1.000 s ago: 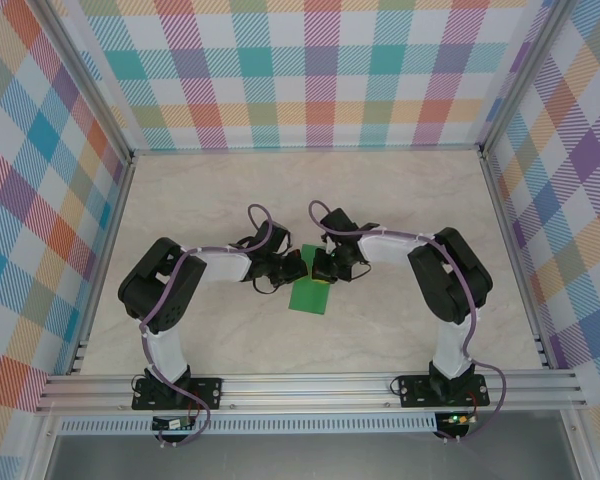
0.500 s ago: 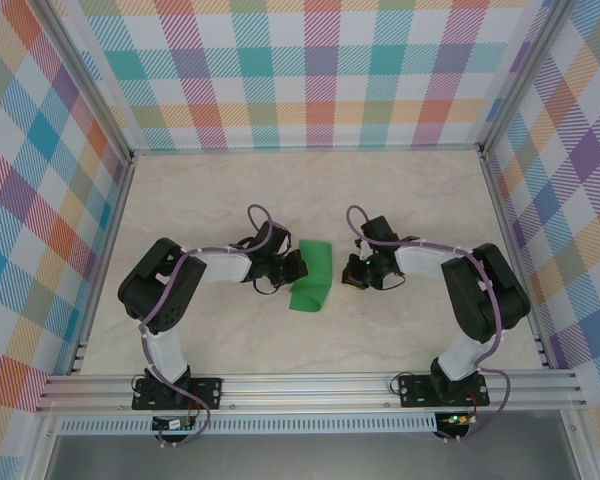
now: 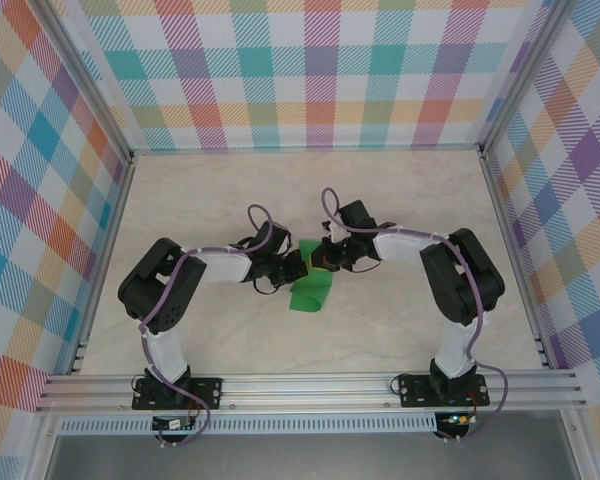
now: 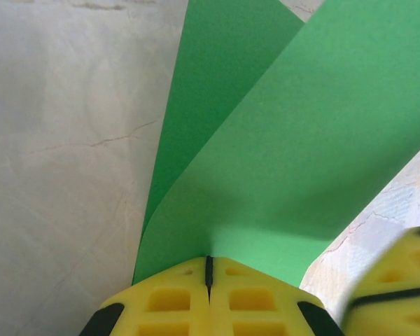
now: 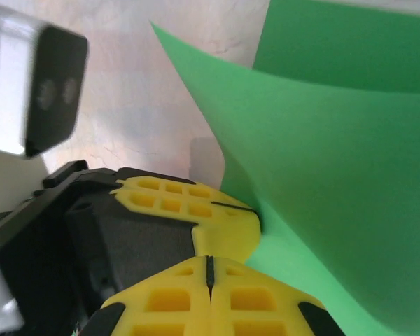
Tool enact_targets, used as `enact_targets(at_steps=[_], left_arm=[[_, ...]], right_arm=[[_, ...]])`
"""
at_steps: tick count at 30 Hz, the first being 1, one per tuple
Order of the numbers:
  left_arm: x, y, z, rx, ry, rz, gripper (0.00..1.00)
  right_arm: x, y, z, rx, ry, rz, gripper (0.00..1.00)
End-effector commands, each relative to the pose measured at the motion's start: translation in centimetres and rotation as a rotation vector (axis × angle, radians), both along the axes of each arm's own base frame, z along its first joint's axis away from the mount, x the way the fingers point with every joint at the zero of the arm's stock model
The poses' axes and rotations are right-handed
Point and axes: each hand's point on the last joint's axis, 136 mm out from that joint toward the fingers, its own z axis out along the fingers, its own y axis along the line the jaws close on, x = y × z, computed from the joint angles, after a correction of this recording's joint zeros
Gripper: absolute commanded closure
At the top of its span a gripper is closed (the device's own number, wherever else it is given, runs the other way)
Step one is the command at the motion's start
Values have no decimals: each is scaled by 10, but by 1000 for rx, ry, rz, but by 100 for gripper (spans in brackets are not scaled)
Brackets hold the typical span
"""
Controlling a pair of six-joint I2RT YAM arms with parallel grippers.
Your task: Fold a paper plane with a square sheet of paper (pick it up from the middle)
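Top cam: table [image 3: 410,200], both arms bent inward, tips meeting mid-table at the green sheet [image 3: 309,293]. Most of the sheet lies just near-side of both grippers, curled, not flat. Wrist cams add detail the top cam lacks. L gripper [image 4: 208,271] is clamped tight on the sheet's bent edge, two layers fanning fwd from its tips. R gripper [image 5: 208,271] has jaws pressed together w/ nothing seen between them. The sheet rises just ahead & right of its tips, w/ L gripper's yellow tips directly in front.
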Motion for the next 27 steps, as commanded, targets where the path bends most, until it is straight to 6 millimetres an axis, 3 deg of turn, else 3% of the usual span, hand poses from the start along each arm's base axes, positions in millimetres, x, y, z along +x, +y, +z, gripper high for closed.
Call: enact_targets(at_steps=[1,4,9,14,17,20,27], left_arm=[[-80,101,-93,459,313,64,100],[-84,104,-95,467,320,58,100],[-88,108,-98,480,329,60,100],[-89,109,-98,483,329,58,100],[-88,108,-97,478,327,58,100],[-87,106,-96,472,324,58,100],[-84,104,-94,466,317,57,100]], right_arm=[[0,4,-7,26,-9,45,100],[-3,-9,-21,-10,-11,43,100],[-2,-52,-40,-63,-5,-28,100],[12,-81,-22,-105,-75,-93,100],[20,-78,-1,-83,-123,-111,100],[21,-61,11,-39,-146,-84,100],[19,-25,-5,0,-95,-17,100]])
